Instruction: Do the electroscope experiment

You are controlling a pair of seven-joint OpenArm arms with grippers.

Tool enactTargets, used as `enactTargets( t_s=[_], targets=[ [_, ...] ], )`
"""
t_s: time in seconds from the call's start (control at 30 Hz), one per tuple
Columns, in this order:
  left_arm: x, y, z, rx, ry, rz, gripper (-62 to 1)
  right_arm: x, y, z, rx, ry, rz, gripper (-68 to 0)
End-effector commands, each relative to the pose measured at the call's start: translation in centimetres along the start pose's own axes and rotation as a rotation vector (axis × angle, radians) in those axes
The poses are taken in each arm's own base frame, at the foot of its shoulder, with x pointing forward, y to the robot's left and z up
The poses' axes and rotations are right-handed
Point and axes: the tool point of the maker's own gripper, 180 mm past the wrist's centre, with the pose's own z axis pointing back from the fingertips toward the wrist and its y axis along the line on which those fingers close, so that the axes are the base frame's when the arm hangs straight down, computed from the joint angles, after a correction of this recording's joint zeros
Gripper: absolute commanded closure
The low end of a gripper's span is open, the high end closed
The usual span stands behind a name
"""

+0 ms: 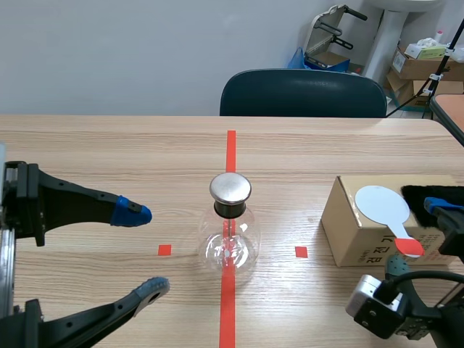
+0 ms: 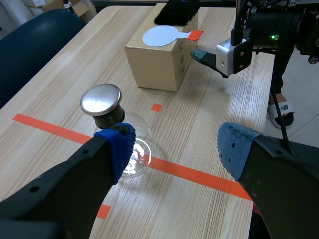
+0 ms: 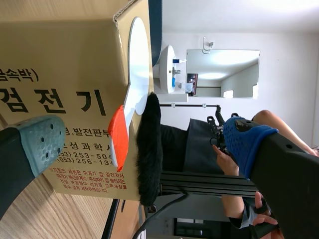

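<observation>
Paddle (image 1: 390,221), white disc, red handle: flat atop cardboard box (image 1: 348,235), beside black fur (image 1: 431,194). Handle end faces right claw (image 3: 144,144) (spread, holding nothing), just ahead between its fingers; long axis runs away from it. Left claw (image 1: 141,251), likewise spread, sits nearer electroscope flask (image 1: 230,235) on bench (image 1: 109,145).

One each — flask (image 1: 229,239), box (image 1: 354,243), paddle (image 1: 382,205), fur pad (image 1: 417,193), chair (image 1: 303,94).

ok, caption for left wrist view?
Left jaws open, short of clear glass flask with metal cap; brown cardboard box, white round paddle beyond.
</observation>
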Motion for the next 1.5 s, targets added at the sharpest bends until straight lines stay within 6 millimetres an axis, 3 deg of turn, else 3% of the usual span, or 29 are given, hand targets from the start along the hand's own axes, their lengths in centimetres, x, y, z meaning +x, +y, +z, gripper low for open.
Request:
enactTargets(
  t_s=[0.0,0.77,1.47],
  targets=[
    [0.7,-0.3,-0.1,-0.003,-0.029,0.009,-37.9,-0.4,-1.4,-0.3,-0.066,0.004,0.018,-67.9],
    [0.7,-0.3,-0.1,-0.003,-0.028,0.009,-37.9,-0.4,-1.4,-0.4,-0.064,0.004,0.018,-67.9],
    [0.7,-0.3,-0.1,-0.003,-0.028,0.009,-37.9,-0.4,0.9,-0.4,0.064,0.005,-0.001,-67.9]
  ],
)
